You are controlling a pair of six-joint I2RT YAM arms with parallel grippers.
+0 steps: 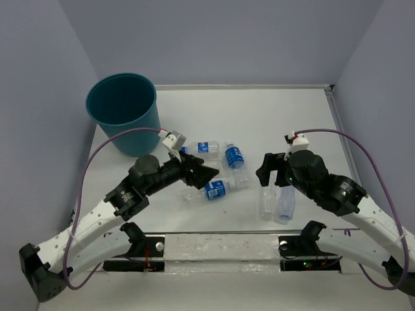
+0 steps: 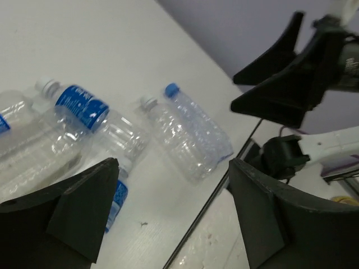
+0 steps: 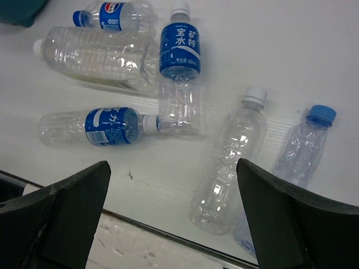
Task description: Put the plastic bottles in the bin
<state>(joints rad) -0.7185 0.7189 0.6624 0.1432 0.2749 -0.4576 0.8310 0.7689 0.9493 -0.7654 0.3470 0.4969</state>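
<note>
The teal bin [image 1: 123, 113] stands at the back left of the table. Several plastic bottles lie mid-table: blue-labelled ones [image 1: 206, 148] [image 1: 235, 157] [image 1: 217, 189] and two unlabelled ones [image 1: 266, 202] [image 1: 285, 206]. My left gripper [image 1: 201, 172] [image 2: 174, 218] hovers open over the labelled group, with nothing between its fingers. My right gripper [image 1: 272, 170] [image 3: 174, 213] is open and empty above the white-capped clear bottle [image 3: 230, 162] and the blue-capped one [image 3: 303, 151]. A larger clear bottle [image 3: 95, 56] lies beside the labelled bottles [image 3: 179, 67] [image 3: 95, 126] [image 3: 115, 14].
A black strip [image 1: 220, 234] runs along the table's near edge, just in front of the unlabelled bottles. Grey walls close in the back and both sides. The right gripper [image 2: 291, 84] shows at the upper right of the left wrist view.
</note>
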